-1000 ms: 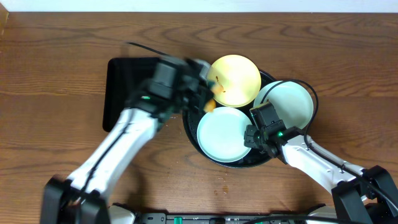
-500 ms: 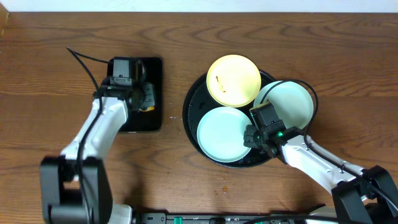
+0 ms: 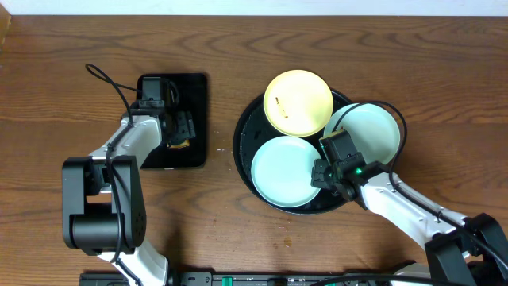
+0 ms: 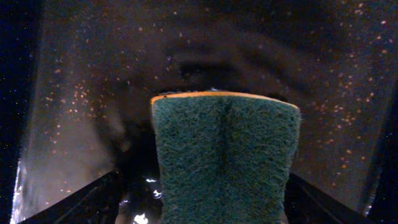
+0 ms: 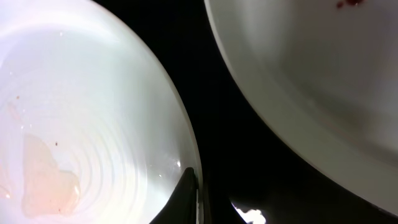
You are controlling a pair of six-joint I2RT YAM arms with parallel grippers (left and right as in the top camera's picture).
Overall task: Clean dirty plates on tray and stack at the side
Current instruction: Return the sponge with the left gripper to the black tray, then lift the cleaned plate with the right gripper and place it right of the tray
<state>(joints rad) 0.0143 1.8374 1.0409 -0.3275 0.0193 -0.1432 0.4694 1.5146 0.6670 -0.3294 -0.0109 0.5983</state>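
Note:
The round black tray (image 3: 241,147) holds three plates. The pale yellow one (image 3: 298,102), with small brown smears, is at the back. One mint-white plate (image 3: 284,171) is at the front and another (image 3: 369,131) is at the right. My right gripper (image 3: 321,173) is shut on the front mint plate's right rim. In the right wrist view its fingertips (image 5: 194,186) pinch that rim, and the plate (image 5: 81,124) carries a faint watery stain. My left gripper (image 3: 181,129) hangs over the rectangular tray, jaws open. A green sponge (image 4: 224,162) lies between them, apart from the left finger.
The rectangular black tray (image 3: 198,95) lies left of the round tray on the wooden table (image 3: 71,48). A black cable (image 3: 107,79) loops behind the left arm. Another plate (image 5: 311,74) with a red speck fills the upper right of the right wrist view.
My left arm has swung from the round tray over to the rectangular tray with the sponge, and its jaws have opened. My right gripper has closed fully on the plate's rim.

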